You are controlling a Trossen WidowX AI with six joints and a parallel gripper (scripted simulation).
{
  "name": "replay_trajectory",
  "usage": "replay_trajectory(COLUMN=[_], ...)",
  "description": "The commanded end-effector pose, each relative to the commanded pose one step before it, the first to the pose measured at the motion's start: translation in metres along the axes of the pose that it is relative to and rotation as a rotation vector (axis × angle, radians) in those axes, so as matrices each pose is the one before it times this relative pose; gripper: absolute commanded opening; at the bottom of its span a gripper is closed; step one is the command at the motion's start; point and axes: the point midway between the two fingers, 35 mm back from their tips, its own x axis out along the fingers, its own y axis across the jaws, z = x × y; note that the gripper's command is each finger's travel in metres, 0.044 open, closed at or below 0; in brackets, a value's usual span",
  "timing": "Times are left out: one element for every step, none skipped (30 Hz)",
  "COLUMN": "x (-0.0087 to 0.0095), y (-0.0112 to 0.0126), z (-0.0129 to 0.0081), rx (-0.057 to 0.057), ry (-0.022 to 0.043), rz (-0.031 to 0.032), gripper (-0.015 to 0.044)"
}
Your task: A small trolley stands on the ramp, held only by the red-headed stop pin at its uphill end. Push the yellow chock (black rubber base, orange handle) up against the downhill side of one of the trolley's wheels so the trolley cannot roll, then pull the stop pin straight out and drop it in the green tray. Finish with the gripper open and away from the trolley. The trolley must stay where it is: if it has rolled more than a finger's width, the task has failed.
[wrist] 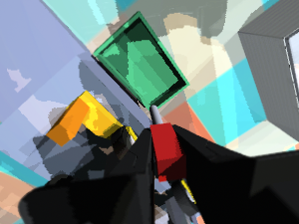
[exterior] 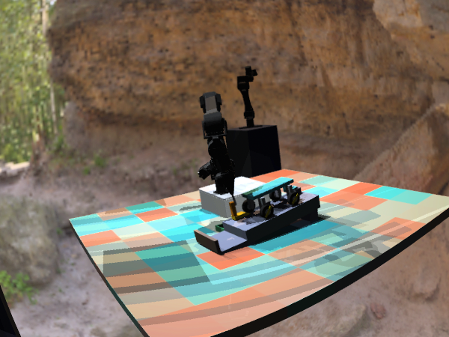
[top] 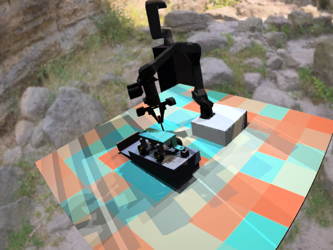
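My gripper [top: 160,118] [exterior: 230,190] [wrist: 159,131] is shut on the stop pin's red head [top: 159,119] [wrist: 168,151], and the grey shaft [wrist: 155,115] points down. The pin hangs in the air beside the trolley [top: 157,135] [exterior: 268,188], which has a teal top and stands on the dark ramp [top: 166,165] [exterior: 278,217]. In the wrist view the pin's tip is over the near corner of the green tray [wrist: 142,60], also seen in the exterior view [exterior: 218,226]. The yellow chock [wrist: 99,115] [exterior: 239,214] with its orange handle [wrist: 69,123] lies on the ramp by a wheel; whether they touch is hidden.
The arm stands on a grey-white block [top: 222,122] [exterior: 211,199] just behind the ramp. A black tower [top: 172,69] [exterior: 254,150] with a camera post stands behind it. The table has a checked teal and orange top.
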Motion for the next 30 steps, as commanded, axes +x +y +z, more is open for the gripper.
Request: replay_trajectory(x=[0.00156, 0.00004, 0.00003, 0.00003, 0.00002, 0.00003, 0.00003, 0.00002, 0.00002, 0.00001, 0.0, 0.0, -0.00001, -0.00001, -0.00002, -0.00002, -0.00003, -0.00004, -0.00004, -0.00005, -0.00005, -0.00006, -0.00007, -0.00007, -0.00008, -0.00008, -0.00009, -0.00009, -0.0001, -0.00009], y=[-0.00244, -0.00013, -0.00013, -0.00013, -0.00013, -0.00013, -0.00013, -0.00014, -0.00014, -0.00014, -0.00014, -0.00014, -0.00014, -0.00015, -0.00015, -0.00015, -0.00015, -0.00015, -0.00015, -0.00015, -0.00016, -0.00016, -0.00016, -0.00016, -0.00016, -0.00016, -0.00016, -0.00016, -0.00017, -0.00014], z=[0.00049, -0.00017, -0.00017, -0.00016, -0.00016, -0.00016, -0.00016, -0.00016, -0.00015, -0.00015, -0.00015, -0.00014, -0.00014, -0.00014, -0.00014, -0.00013, -0.00013, -0.00013, -0.00013, -0.00012, -0.00012, -0.00012, -0.00011, -0.00011, -0.00011, -0.00011, -0.0001, -0.0001, -0.0001, -0.00008], rx=[0.0997, 0.0296, 0.0296, 0.0296, 0.0296, 0.0298, 0.0298, 0.0298, 0.0298, 0.0298, 0.0299, 0.0298, 0.0299, 0.0299, 0.0299, 0.0299, 0.0299, 0.0299, 0.0299, 0.0299, 0.03, 0.03, 0.03, 0.03, 0.03, 0.03, 0.03, 0.03, 0.0301, 0.0245], ry=[-0.02209, -0.00495, -0.00484, -0.0047, -0.00458, -0.0047, -0.00458, -0.00444, -0.00429, -0.00414, -0.00399, -0.00382, -0.00365, -0.00348, -0.0033, -0.00311, -0.00293, -0.00273, -0.00254, -0.00234, -0.00213, -0.00193, -0.00172, -0.0015, -0.00129, -0.00107, -0.00086, -0.00064, -0.00042, -0.00018], rz=[0.00824, 0.00297, 0.00316, 0.00334, 0.00352, 0.00328, 0.00346, 0.00363, 0.00381, 0.00396, 0.00412, 0.00427, 0.00442, 0.00455, 0.00469, 0.00481, 0.00493, 0.00503, 0.00514, 0.00523, 0.00532, 0.0054, 0.00547, 0.00553, 0.00559, 0.00563, 0.00567, 0.0057, 0.00572, 0.00467], gripper=[0.0, 0.0, 0.0, 0.0, 0.0, 0.0, 0.0, 0.0, 0.0, 0.0, 0.0, 0.0, 0.0, 0.0, 0.0, 0.0, 0.0, 0.0, 0.0, 0.0, 0.0, 0.0, 0.0, 0.0, 0.0, 0.0, 0.0, 0.0, 0.0, 0.0])
